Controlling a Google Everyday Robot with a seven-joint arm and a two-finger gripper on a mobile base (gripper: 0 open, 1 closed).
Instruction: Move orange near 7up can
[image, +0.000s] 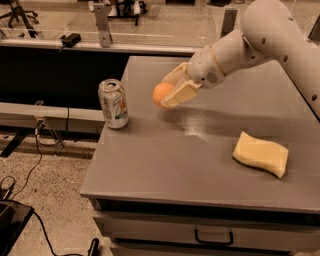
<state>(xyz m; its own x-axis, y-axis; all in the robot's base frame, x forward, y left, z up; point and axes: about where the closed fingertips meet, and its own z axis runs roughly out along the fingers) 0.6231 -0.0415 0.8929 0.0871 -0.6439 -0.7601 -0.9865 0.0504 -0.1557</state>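
The orange (161, 94) is a small round fruit held between the pale fingers of my gripper (171, 91), above the grey table (200, 165) near its left side. The gripper is shut on it. The 7up can (113, 103) stands upright at the table's left edge, silver-white with green and red markings and a shiny top. The orange is a short way to the right of the can and a little farther back, not touching it. My white arm (250, 40) reaches in from the upper right.
A pale yellow wavy sponge (261, 154) lies on the right part of the table. The table has a drawer with a handle (214, 237) at the front. A rail and desks run behind the table; cables lie on the floor at left.
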